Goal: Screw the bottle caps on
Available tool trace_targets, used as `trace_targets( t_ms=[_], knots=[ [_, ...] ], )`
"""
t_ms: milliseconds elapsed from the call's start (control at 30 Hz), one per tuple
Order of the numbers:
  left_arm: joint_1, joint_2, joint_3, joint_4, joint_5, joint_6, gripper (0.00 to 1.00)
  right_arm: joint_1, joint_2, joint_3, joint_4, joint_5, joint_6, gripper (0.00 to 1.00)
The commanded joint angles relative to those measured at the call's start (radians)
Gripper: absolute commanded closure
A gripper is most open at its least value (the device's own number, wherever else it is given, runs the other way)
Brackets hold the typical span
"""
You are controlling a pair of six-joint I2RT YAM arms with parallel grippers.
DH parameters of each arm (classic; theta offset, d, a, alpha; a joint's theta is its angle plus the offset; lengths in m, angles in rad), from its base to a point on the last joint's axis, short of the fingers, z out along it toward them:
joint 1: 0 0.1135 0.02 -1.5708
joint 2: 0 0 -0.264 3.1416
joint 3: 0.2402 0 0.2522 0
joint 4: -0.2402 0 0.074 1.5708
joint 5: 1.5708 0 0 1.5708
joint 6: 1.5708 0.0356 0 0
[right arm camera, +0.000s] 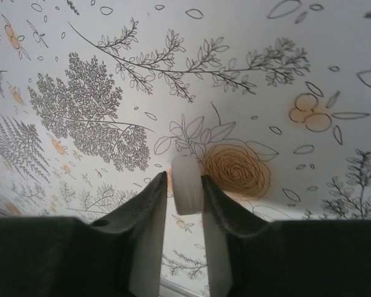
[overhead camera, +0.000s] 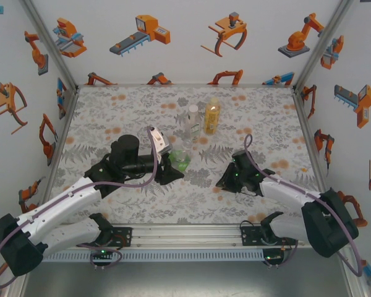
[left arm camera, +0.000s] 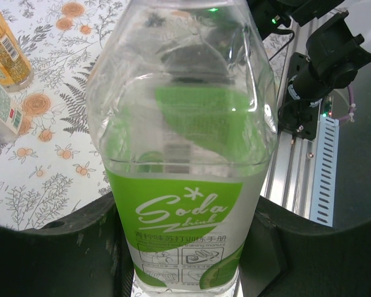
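**A:** At the left gripper, what is held?

**B:** A short green bottle is clamped in its jaws, low on the label. The bottle is held above the table near the middle. Whether its neck is bare cannot be told.

**A:** And at the right gripper?

**B:** A pale cap is pinched on edge between the closed jaws, just above the table. It is held at about 4 o'clock of the green bottle and apart from it.

**A:** How much is judged done?

**B:** Little can be confirmed. The cap is in hand but is not yet set on any neck. A clear bottle and an amber bottle are seen side by side at 12 to 1 o'clock of the green one. The amber one appears to be capped in yellow. The clear one's top is too small to be judged. At least one cap is therefore left to be carried, seated and turned.

**A:** What room is left?

**B:** Open table is seen between the two grippers, so a path toward 10 o'clock from the right gripper is judged free. The two far bottles are placed just beside the held one and could be knocked by a wide swing. The back wall at 12 o'clock and the rail at 6 o'clock are kept apart from both grippers.
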Motion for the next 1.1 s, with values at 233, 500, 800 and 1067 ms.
trace_targets(
  t_ms=[233,500,800,1067],
  knots=[
    [-0.003,0.010,0.037,0.003,0.011,-0.009,0.87,-0.027,-0.037,0.009,-0.268,0.130,-0.010,0.55],
    [-0.003,0.003,0.030,0.002,-0.037,-0.015,0.87,-0.024,-0.012,0.143,-0.395,0.200,-0.115,0.55],
    [-0.002,-0.042,-0.011,0.016,-0.162,-0.028,0.87,0.056,0.056,0.323,-0.517,0.293,-0.172,0.55],
    [0.006,-0.071,-0.034,0.029,-0.204,-0.048,0.88,0.109,0.153,0.362,-0.513,0.317,-0.178,0.54]
  ],
)
